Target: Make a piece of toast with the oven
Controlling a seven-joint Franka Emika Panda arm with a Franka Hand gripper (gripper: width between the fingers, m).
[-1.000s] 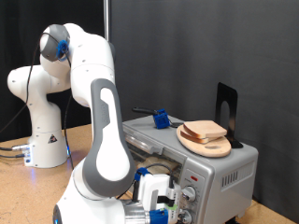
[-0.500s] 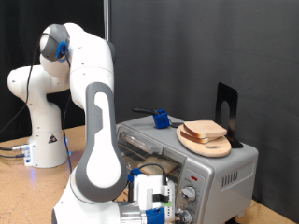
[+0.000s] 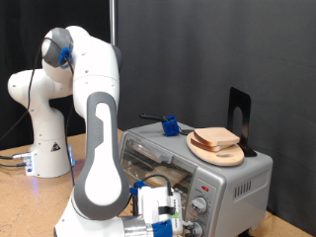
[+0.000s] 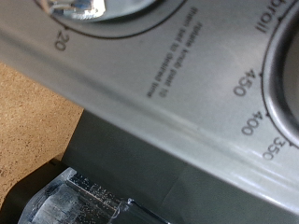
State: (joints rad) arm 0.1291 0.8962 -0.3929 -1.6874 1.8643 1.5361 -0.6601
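At the left of the exterior view the arm's base stands on the table (image 3: pixel 15 158), with open room around it. In the lower middle, the gripper (image 3: pixel 163 212) hangs close against the oven (image 3: pixel 232 183) by its knobs (image 3: pixel 200 205); whether its fingers are spread or closed cannot be told. Pieces of toast show. On the oven's top, at right, stacked slices (image 3: pixel 217 138) rest on a wooden board (image 3: pixel 219 153), near the edge.

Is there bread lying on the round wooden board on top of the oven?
Yes, in the exterior view the bread slices lie on the wooden board, which rests on top of the oven.
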